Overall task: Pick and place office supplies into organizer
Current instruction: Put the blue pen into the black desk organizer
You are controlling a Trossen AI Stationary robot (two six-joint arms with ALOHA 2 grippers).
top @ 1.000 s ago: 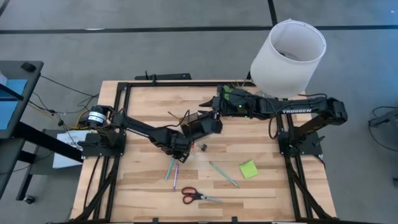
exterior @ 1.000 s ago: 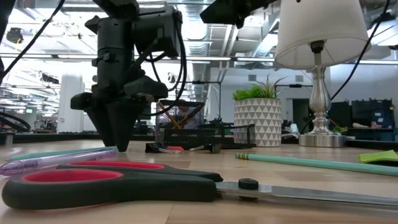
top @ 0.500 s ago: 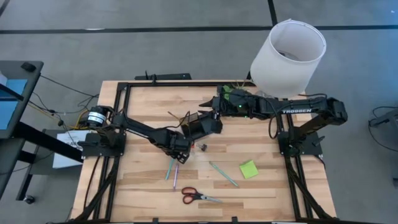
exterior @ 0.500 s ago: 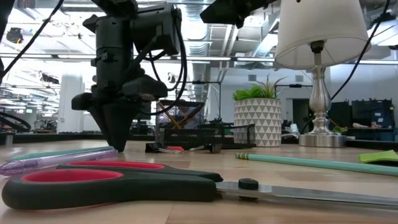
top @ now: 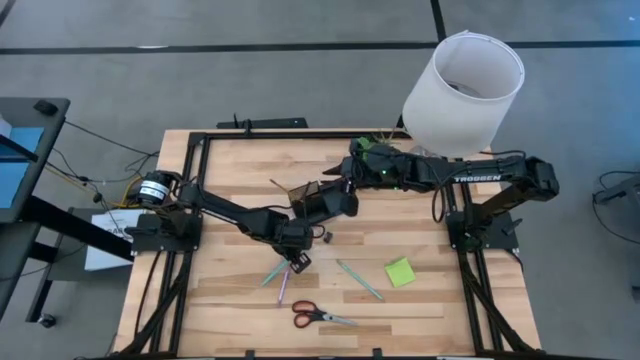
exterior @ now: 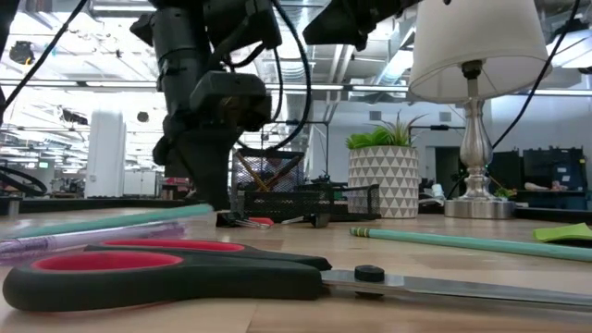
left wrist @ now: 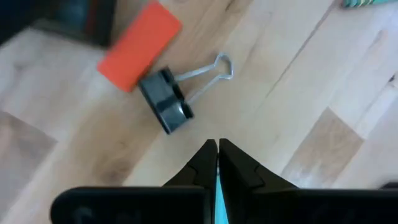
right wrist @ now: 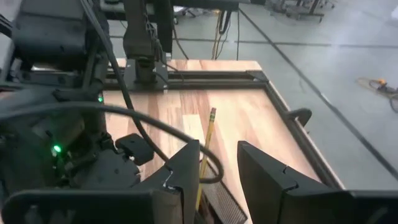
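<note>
My left gripper (top: 298,262) stands near the table's middle, pointing down and shut on a teal pen (top: 272,274). A purple pen (top: 282,290) lies beside it, with the red-handled scissors (top: 318,316) nearer the front edge. A second teal pen (top: 358,280) and the lime-green sticky pad (top: 400,271) lie to the right. The black organizer (top: 320,200) stands farther back, and my right gripper (right wrist: 219,168) hovers open over it. A pencil (right wrist: 206,149) shows beyond its fingers. My left gripper pinches the teal pen near one end (left wrist: 217,186) between its two fingertips. The fingers come from above, pointing down. The pen (exterior: 102,220) is tilted: its held end is raised off the wood and its other end stays low by the table.
A black binder clip (left wrist: 166,106) and a small orange item (left wrist: 140,45) lie just beyond my left fingertips. A white-shaded lamp (top: 463,90) and a potted plant (exterior: 382,176) stand at the back right. Bare wood lies at the table's near left.
My left gripper has shut on the teal pen and shifted a little toward the near edge. The pen has turned about on the table, and its held end has come up while the other end stays low.
</note>
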